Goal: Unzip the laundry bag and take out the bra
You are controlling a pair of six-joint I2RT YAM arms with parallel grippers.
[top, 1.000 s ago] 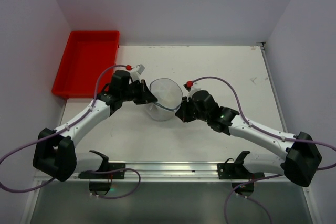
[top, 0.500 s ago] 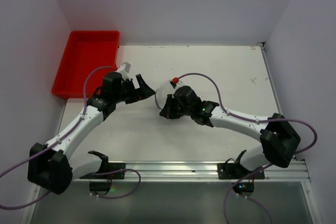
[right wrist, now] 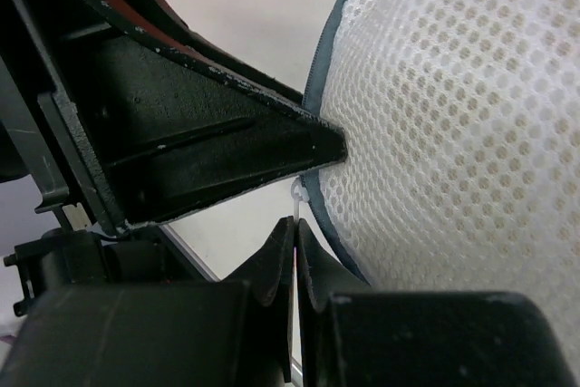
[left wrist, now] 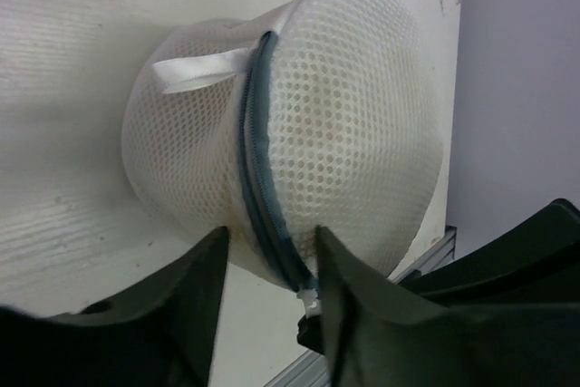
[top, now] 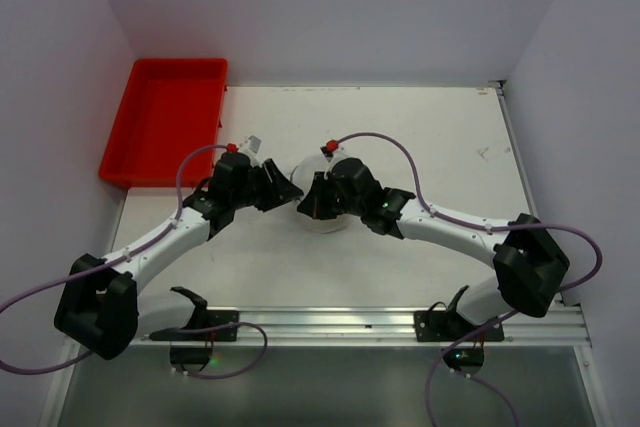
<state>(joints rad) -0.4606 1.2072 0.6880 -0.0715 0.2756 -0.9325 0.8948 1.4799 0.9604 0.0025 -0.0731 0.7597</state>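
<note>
Here the laundry bag (left wrist: pixel 308 124) lies on its side on the white table (top: pixel 420 127), near the middle and between the two grippers. Its white mesh is rounded and full, with a pale, faintly warm shape showing through that we cannot make out. A dark zip (left wrist: pixel 249 151) runs over the bag from its upper edge down to its lower edge and looks closed along the stretch we can see. A white ribbon loop (left wrist: pixel 201 71) sticks out beside the zip. At the zip's lower end hangs a small white zip pull (left wrist: pixel 311 302).

The left gripper (left wrist: pixel 269 240) sits against the bag's left side with its jaws partly spread, straddling the lower end of the zip. In the right wrist view the tip of one of its fingers (right wrist: pixel 227 156) touches the bag's dark rim.

The right gripper (right wrist: pixel 294 224) comes in from the bag's right side with its jaws pressed together. The white pull sits right at their tips, but we cannot tell whether it is pinched.

A red tray (top: pixel 165 127) rests at the table's far left corner, well apart from the bag.
</note>
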